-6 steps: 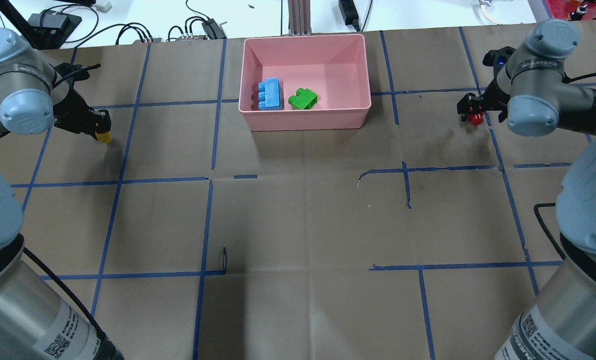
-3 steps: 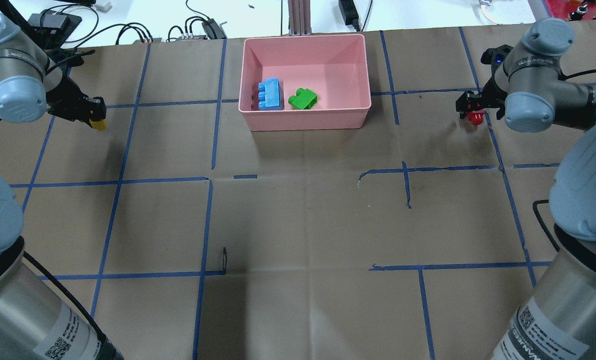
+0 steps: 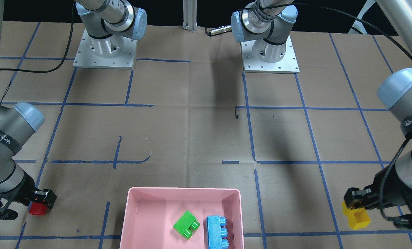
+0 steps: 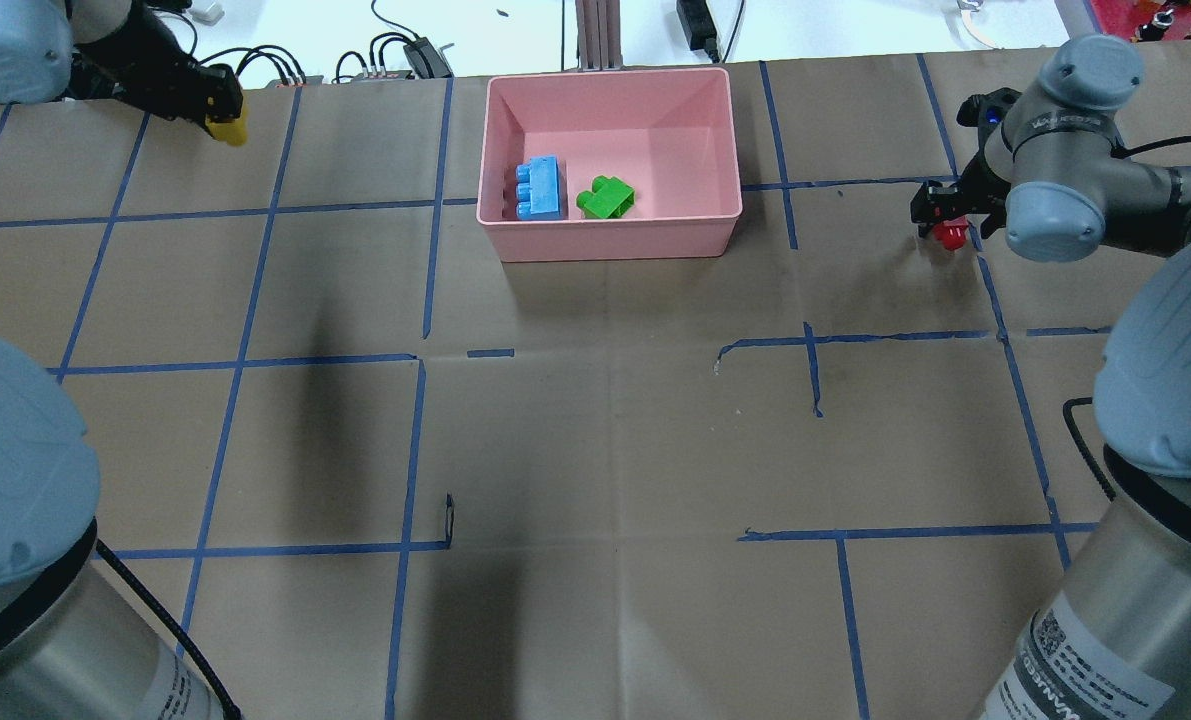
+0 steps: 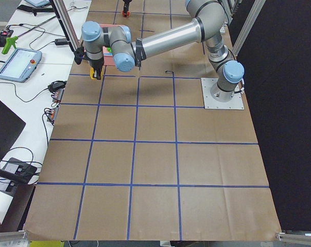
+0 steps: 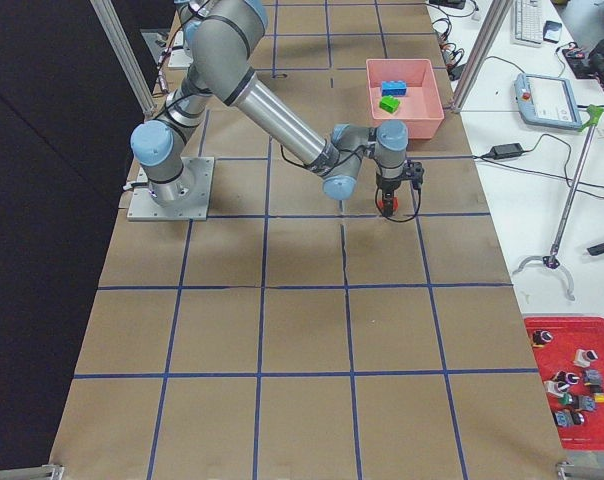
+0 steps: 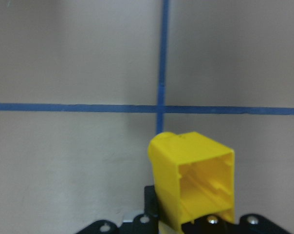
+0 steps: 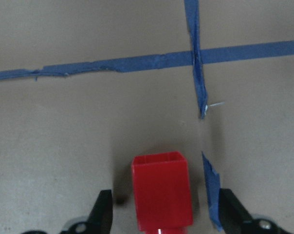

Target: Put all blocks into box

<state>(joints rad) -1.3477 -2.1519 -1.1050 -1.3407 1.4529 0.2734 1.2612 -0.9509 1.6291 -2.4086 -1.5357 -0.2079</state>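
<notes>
Two of the four pieces are in place: the long blue three-stud plastic brick [image 4: 540, 190] and the small green plastic brick [image 4: 605, 197] lie side by side, close but apart, in the near left part of the shallow pale pink plastic box [image 4: 615, 242]. The box sits at the far middle of the brown paper surface [image 4: 605, 420] gridded with blue tape. The step in hand looks like fetching the last two. The left hand [image 3: 354, 203] is clamped on the small yellow plastic brick [image 7: 191, 180] and holds it raised off the surface at the far left, well apart from the box. The small red plastic brick [image 4: 949, 235] is down on the surface to the right of the box. The right hand [image 8: 166, 200] hangs over it with its fingers [image 8: 103, 214] spread, a strip of bare surface showing on each side of the brick, so it grips nothing. Next, the left hand probably needs to travel right until the yellow brick is above the box interior, then let go. The right hand has to pinch the red brick squarely, lift it, and carry it left over the rim.
</notes>
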